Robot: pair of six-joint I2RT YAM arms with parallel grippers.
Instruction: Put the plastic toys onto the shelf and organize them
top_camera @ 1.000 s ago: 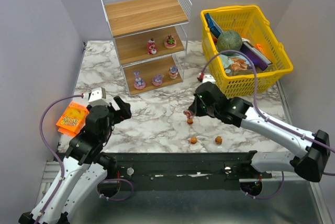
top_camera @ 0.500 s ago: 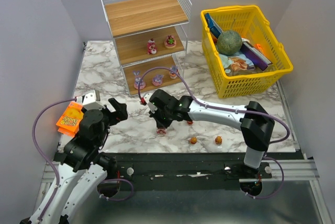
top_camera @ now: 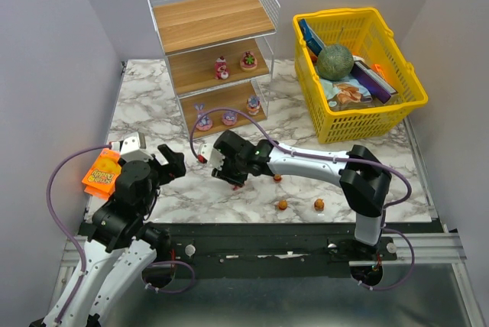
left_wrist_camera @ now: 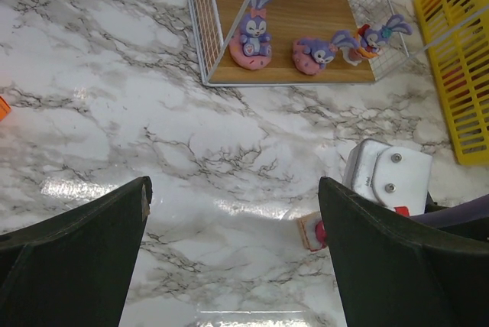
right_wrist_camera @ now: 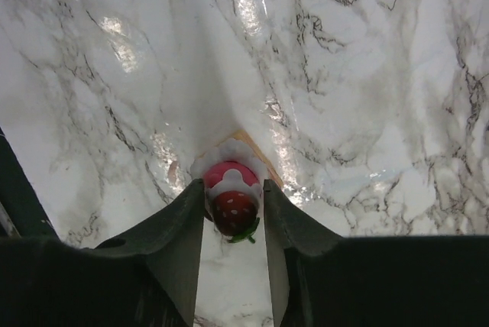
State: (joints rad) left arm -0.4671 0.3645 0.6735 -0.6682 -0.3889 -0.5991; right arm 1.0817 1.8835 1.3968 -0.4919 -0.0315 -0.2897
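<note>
Plastic toys [top_camera: 229, 118] are sitting in several groups in the overhead view. Three purple-pink ones [top_camera: 203, 119] are standing on the lowest board of the shelf [top_camera: 210, 21], which is rising at the upper middle of the frame. Two red-pink ones [top_camera: 248, 60] are resting on its middle board. Three small orange toys [top_camera: 283, 205] are lying on the marble table [top_camera: 153, 105] at lower centre, well apart from the shelf. One more red-pink toy [right_wrist_camera: 231, 203] is sitting on the table near the centre of the frame, between the fingers of the right gripper [right_wrist_camera: 234, 188]. In the right wrist view those jaws are standing narrow, flanking the toy closely on both sides; whether they are pressing it or only lying just beside it I cannot tell. The left gripper [left_wrist_camera: 233, 189] is hovering left of centre with its jaws spread wide, holding nothing, facing the shelf. A yellow basket [top_camera: 367, 124] carrying a green ball [top_camera: 335, 59] is sitting at upper right. An orange packet [top_camera: 105, 174] is lying at the left edge beside the left arm.
</note>
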